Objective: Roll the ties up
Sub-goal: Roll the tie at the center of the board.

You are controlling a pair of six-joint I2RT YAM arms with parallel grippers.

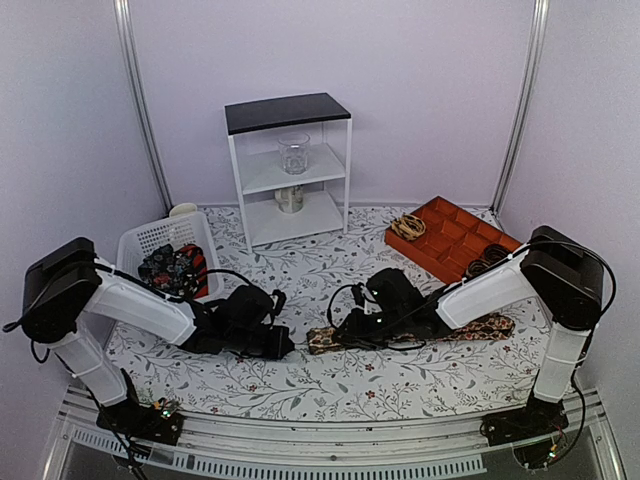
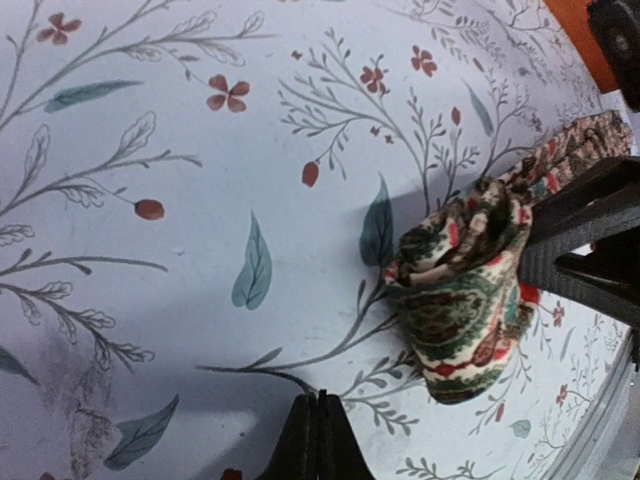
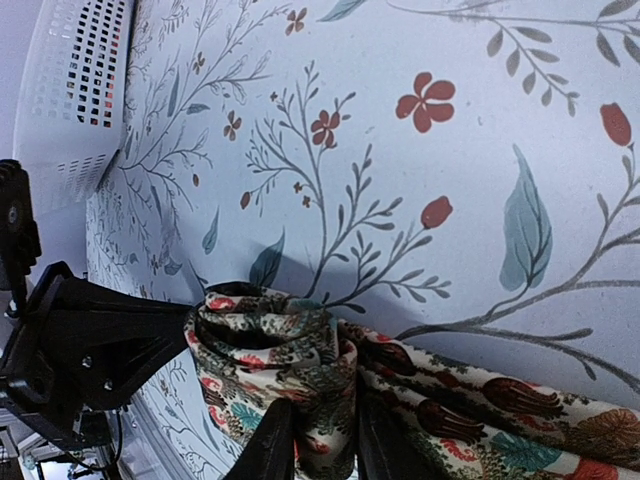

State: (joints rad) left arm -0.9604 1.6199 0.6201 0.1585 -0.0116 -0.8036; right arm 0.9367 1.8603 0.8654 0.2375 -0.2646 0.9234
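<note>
Far left on the counter [image 1: 300,270] stood a white basket [image 1: 140,238] holding a heap of dark printed fabric [image 1: 172,266] with some red in it, and a pale cup [image 1: 183,210] sat just behind the basket. Your left tool [image 2: 318,438] lay low over the floral cloth with its fingers clenched together and nothing between them. Its wrist view showed the fingertips near the rolled end of the tie [image 2: 462,300] but apart from it. At the back, middle, a white shelf unit [image 1: 238,185] with a dark top carried a clear glass [image 1: 294,153] on the upper shelf and a metal can [image 1: 290,198] on the lower one. The tie lay flat on the counter between your two arms, running left to right. Its left end was curled into a loose, upright roll and the rest trailed right, under the right arm, toward the counter's right edge. The print read as cream, green and red paisley on brown. Your right tool [image 3: 312,445] was grasping that roll: its wrist view showed fabric pinched between the two fingers [image 3: 268,440], with the outer loop bulging up and to the left of them. Right of centre at the back, an orange compartment tray [image 1: 455,218] sat angled. It held a tan rolled item [image 1: 407,226] in a left compartment and a dark rolled item [image 1: 487,262] in a near right one. What either item was, you could not tell.
</note>
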